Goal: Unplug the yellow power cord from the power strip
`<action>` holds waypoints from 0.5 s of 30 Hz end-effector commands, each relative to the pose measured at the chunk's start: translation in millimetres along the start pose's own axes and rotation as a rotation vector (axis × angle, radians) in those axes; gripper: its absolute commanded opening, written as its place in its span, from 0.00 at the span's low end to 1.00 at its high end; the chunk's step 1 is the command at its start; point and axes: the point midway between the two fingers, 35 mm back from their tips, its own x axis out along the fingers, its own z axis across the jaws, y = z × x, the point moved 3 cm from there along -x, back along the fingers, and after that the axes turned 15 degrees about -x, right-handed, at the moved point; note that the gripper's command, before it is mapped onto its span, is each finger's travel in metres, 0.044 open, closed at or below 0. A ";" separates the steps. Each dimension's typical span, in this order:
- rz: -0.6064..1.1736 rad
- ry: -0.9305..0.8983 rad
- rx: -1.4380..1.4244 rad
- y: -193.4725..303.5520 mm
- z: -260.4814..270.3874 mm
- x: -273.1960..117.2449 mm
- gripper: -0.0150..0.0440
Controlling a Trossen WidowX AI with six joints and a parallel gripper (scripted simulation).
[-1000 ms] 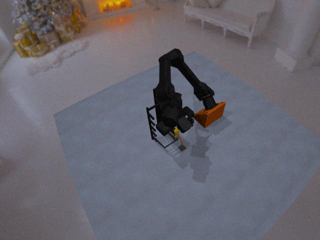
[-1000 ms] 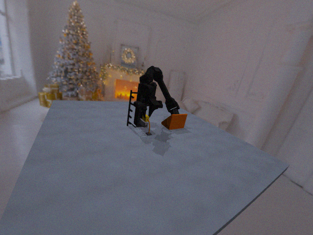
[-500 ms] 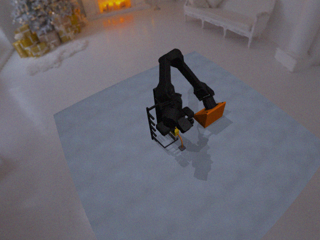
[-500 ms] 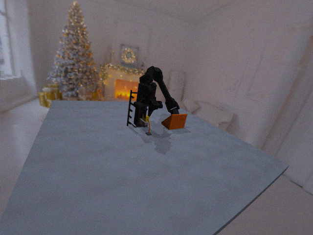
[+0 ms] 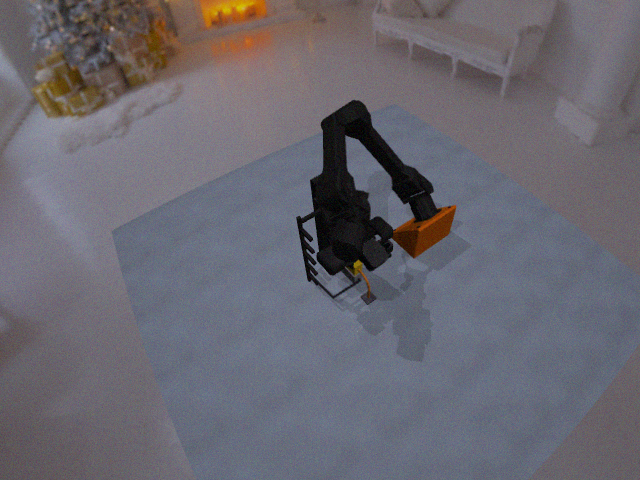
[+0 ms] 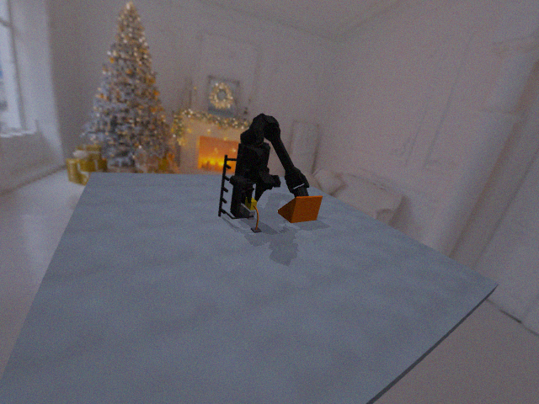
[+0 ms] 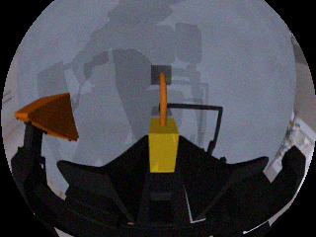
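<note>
Table [image 6: 173,304]: grey-blue top carrying the arm, its orange base block [image 5: 426,232] and the strip.
Arm [image 5: 341,170]: folded over, reaching down near its own base.
Power strip [image 5: 310,253]: dark frame standing left of the plug.
Gripper [image 7: 162,158]: clamped on the yellow plug [image 7: 164,145].
Cord [image 7: 162,93]: orange, runs from the plug to a small grey foot on the table.
Risk: a slanted pull could, I judge, jam the plug or drag the strip; a weak grip could slip off.
</note>
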 end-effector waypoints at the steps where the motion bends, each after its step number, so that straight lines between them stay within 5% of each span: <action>1: -0.036 0.017 -0.001 -18.6 -6.0 -5.2 0.25; 15: -0.037 0.018 -0.002 -40.3 -11.4 -9.4 0.25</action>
